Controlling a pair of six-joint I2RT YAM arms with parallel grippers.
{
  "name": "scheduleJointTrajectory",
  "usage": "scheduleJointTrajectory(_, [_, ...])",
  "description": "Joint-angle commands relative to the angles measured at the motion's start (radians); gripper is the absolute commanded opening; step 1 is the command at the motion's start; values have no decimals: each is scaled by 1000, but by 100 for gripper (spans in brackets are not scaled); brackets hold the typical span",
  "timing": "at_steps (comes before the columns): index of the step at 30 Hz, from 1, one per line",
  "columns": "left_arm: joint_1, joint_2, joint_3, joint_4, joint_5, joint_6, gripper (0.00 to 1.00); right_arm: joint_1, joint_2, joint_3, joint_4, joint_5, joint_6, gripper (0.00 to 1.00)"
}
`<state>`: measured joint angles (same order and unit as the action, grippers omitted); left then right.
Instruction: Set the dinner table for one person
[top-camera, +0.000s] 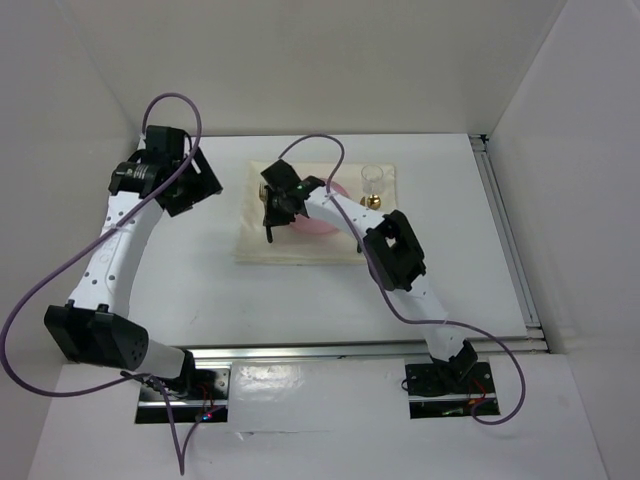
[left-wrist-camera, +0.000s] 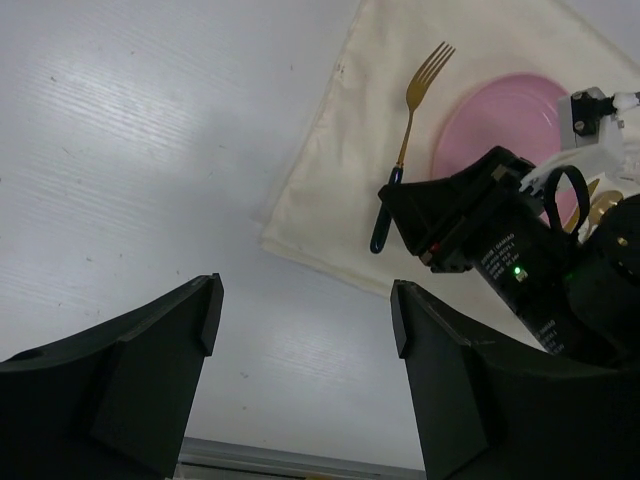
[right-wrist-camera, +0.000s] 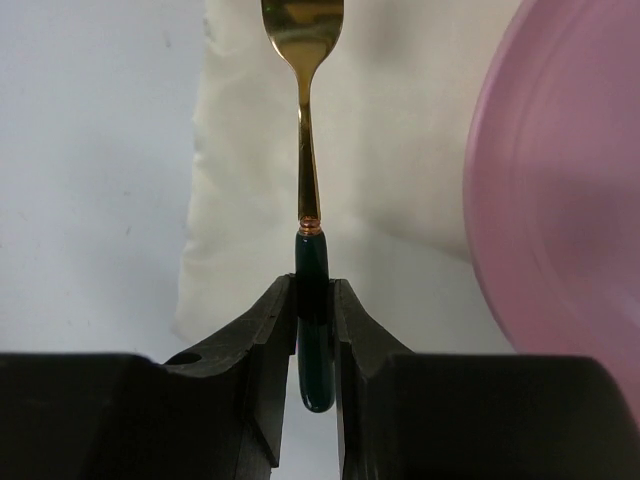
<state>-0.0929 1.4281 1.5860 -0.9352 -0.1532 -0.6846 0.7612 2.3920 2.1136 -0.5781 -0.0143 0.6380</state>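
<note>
The white dinner table (top-camera: 180, 290) carries a cream cloth mat (top-camera: 260, 250) with a pink plate (top-camera: 318, 222) on it. My right gripper (right-wrist-camera: 315, 300) is shut on the dark green handle of a gold fork (right-wrist-camera: 308, 160), whose tines point away over the mat's left part, left of the plate (right-wrist-camera: 560, 200). In the top view this gripper (top-camera: 272, 212) is over the mat's left side. The left wrist view shows the fork (left-wrist-camera: 410, 100) beside the plate (left-wrist-camera: 500, 120). My left gripper (left-wrist-camera: 305, 330) is open and empty over bare table, left of the mat (left-wrist-camera: 330, 180).
A clear glass (top-camera: 374, 178) stands at the mat's far right, with a small gold object (top-camera: 373, 201) just in front of it. Aluminium rails (top-camera: 510, 240) edge the table on the right and near sides. White walls enclose the space.
</note>
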Motion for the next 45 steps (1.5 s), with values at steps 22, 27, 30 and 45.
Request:
scheduleJointTrajectory(22, [4, -116, -34, -5, -43, 63, 86, -10, 82, 57, 124, 47, 270, 47])
scheduleJointTrajectory(27, [4, -126, -23, -16, -69, 72, 88, -10, 19, -3, 153, 66, 250, 55])
scheduleJointTrajectory(30, [4, -146, -23, -5, -69, 82, 88, -10, -27, -24, 164, 66, 223, 59])
scheduleJointTrajectory(45, [4, -81, -43, 76, 29, 155, 94, -98, -558, -346, -49, 369, 22, 100])
